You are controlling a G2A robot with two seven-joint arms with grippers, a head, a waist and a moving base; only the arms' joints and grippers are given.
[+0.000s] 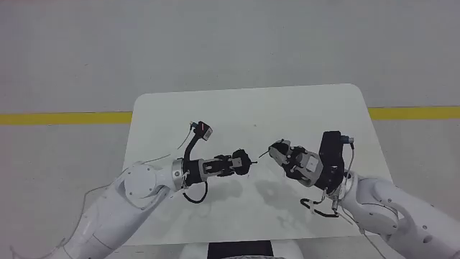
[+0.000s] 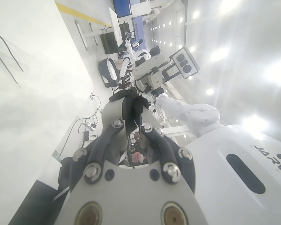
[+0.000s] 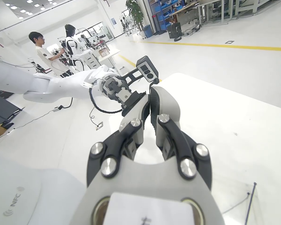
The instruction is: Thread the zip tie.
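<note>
Above the middle of the white table (image 1: 251, 111) my two grippers meet tip to tip. My left gripper (image 1: 246, 163) is shut, and in the left wrist view its dark fingers (image 2: 128, 111) press together on a thin black zip tie. My right gripper (image 1: 273, 149) faces it from the other side and is also shut. In the right wrist view a short black piece of the zip tie (image 3: 152, 84) sticks out of the right gripper (image 3: 150, 93) at its fingertips, with the left gripper (image 3: 131, 97) just behind. Most of the tie is hidden between the fingers.
Spare black zip ties (image 2: 9, 53) lie in a clear tray on the table, also seen as spare ties (image 3: 251, 197) in the right wrist view. The far half of the table (image 1: 287, 101) is bare white surface. Yellow floor lines run beyond it.
</note>
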